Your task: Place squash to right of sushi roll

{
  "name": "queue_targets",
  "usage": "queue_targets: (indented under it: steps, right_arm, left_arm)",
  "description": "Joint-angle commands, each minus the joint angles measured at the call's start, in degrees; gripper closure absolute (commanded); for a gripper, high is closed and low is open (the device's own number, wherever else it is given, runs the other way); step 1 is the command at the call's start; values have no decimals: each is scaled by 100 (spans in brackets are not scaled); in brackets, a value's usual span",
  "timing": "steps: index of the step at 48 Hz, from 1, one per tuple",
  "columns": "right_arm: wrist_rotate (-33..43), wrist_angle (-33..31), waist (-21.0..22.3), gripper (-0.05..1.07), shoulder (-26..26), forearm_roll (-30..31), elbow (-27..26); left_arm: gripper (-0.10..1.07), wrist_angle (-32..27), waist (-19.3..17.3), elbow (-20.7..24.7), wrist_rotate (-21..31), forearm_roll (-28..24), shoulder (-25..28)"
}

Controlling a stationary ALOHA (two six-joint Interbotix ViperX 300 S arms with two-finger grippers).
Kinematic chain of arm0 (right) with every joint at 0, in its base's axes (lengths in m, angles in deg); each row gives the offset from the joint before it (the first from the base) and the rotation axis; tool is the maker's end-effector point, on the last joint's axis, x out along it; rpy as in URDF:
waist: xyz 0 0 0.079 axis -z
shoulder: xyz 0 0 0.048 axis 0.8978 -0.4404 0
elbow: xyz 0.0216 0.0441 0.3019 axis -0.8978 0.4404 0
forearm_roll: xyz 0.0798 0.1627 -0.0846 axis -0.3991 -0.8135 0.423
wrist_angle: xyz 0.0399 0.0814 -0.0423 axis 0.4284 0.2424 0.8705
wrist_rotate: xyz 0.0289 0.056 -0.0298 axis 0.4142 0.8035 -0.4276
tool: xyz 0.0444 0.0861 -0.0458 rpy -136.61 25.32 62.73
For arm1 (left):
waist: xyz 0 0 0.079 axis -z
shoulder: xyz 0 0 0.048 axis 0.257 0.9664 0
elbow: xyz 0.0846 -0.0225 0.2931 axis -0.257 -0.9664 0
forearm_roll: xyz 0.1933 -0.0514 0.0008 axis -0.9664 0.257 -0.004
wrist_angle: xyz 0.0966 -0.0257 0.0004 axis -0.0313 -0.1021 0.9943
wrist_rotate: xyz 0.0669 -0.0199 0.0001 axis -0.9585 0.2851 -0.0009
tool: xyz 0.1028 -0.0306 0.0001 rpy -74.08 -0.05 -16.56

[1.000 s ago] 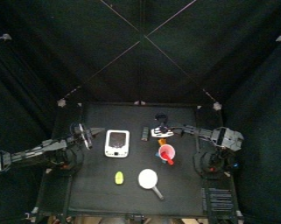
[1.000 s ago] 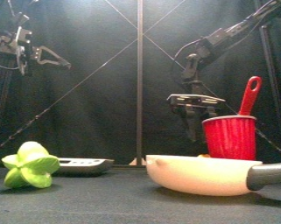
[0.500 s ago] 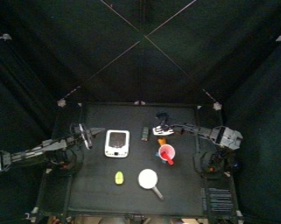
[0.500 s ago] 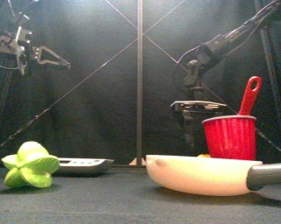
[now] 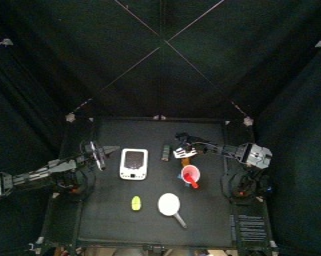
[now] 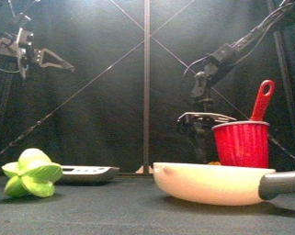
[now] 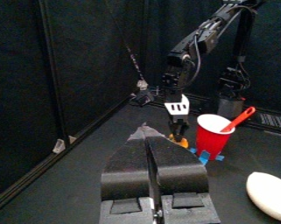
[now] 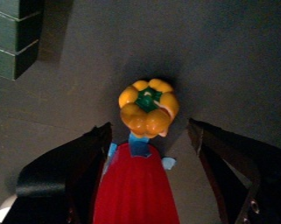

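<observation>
The squash (image 8: 149,108), orange-yellow with a green stem, lies on the table between the spread fingers of my right gripper (image 8: 149,129), which is open and does not touch it. From above, the squash (image 5: 186,153) sits just right of the small dark sushi roll (image 5: 164,152), with the right gripper (image 5: 184,143) over it. A dark ribbed piece (image 8: 14,35) at the edge of the right wrist view may be that roll. My left gripper (image 7: 149,144) is shut and empty, held high at the table's left (image 6: 33,55).
A red cup (image 5: 191,177) holding a red spoon (image 6: 263,96) stands just in front of the squash. A white device (image 5: 133,163) lies left of the roll. A yellow-green piece (image 5: 133,203) and a white pan (image 5: 170,204) lie near the front edge.
The right gripper's jaws have spread a little wider around the squash and the arm has shifted slightly. The left arm has not moved.
</observation>
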Motion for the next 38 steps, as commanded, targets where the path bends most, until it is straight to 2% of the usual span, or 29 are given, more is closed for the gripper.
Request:
queue_targets:
  steps: [1,14,30,38]
  right_arm:
    - [-62,26,53,4,62,0,-53]
    - [-255,26,105,6,-88,-44,-35]
    - [-237,202,220,17,-123,-70,-35]
    - [-211,237,334,19,-123,-53,-53]
  left_arm:
    - [97,53,-18,97,0,9,35]
    - [97,53,-18,97,0,9,35]
    - [97,53,-18,97,0,0,35]
    - [97,53,-18,97,0,0,35]
